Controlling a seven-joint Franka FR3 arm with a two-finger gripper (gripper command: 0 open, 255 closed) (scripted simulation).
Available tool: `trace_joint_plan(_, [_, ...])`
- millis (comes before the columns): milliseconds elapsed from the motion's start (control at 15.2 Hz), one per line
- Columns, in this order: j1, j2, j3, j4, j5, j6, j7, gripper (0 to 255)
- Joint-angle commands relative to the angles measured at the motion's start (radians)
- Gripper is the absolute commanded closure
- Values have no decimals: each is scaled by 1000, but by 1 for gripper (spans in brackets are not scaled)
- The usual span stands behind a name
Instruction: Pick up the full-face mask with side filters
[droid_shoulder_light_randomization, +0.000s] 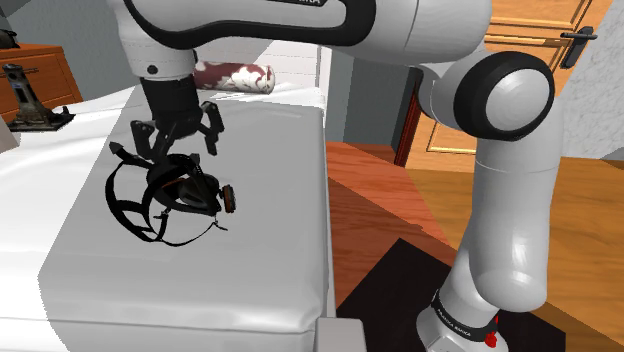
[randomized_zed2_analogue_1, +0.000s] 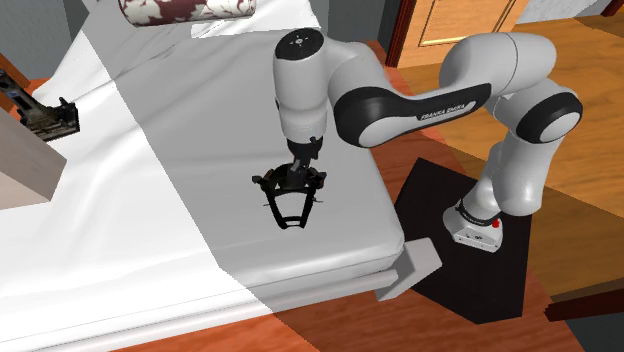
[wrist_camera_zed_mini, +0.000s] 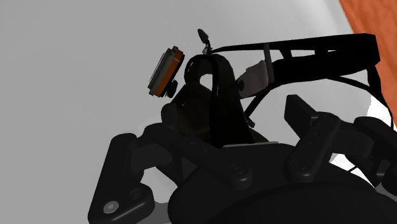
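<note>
The full-face mask (droid_shoulder_light_randomization: 190, 190) is black, with a small orange-rimmed side filter (droid_shoulder_light_randomization: 232, 197) and thin black straps looping out to the shoulder view's left. My black gripper (droid_shoulder_light_randomization: 178, 160) comes down on it from above and is open over the mask's body. In the second exterior view the gripper (randomized_zed2_analogue_1: 297, 178) is open at the mask (randomized_zed2_analogue_1: 280, 187) over the white bed (randomized_zed2_analogue_1: 150, 200), and the straps trail below in a V. The wrist view has the mask (wrist_camera_zed_mini: 210, 89) between my fingers (wrist_camera_zed_mini: 305, 146), its filter (wrist_camera_zed_mini: 164, 71) sticking out to one side. Whether the mask touches the sheet is unclear.
A rolled red-and-white patterned bolster (droid_shoulder_light_randomization: 235, 75) lies at the bed's far end. A wooden nightstand with a dark object (droid_shoulder_light_randomization: 35, 100) stands beside the bed. The bed's edge (droid_shoulder_light_randomization: 325, 200) drops to a wooden floor, where my stand sits on a black mat (droid_shoulder_light_randomization: 400, 290). A wooden door (droid_shoulder_light_randomization: 520, 70) lies beyond.
</note>
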Motion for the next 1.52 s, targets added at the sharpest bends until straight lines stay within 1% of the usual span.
trace_joint_plan(0, [-7,-11,-1,-44,5,35,0,0])
trace_joint_plan(198, [-11,-18,-1,-76,9,59,1,0])
trace_joint_plan(264, [-10,-17,-1,-74,8,58,1,255])
trace_joint_plan(858, [-11,-18,-1,-75,8,59,1,255])
trace_joint_plan(1452, [23,39,2,128,-19,-92,1,255])
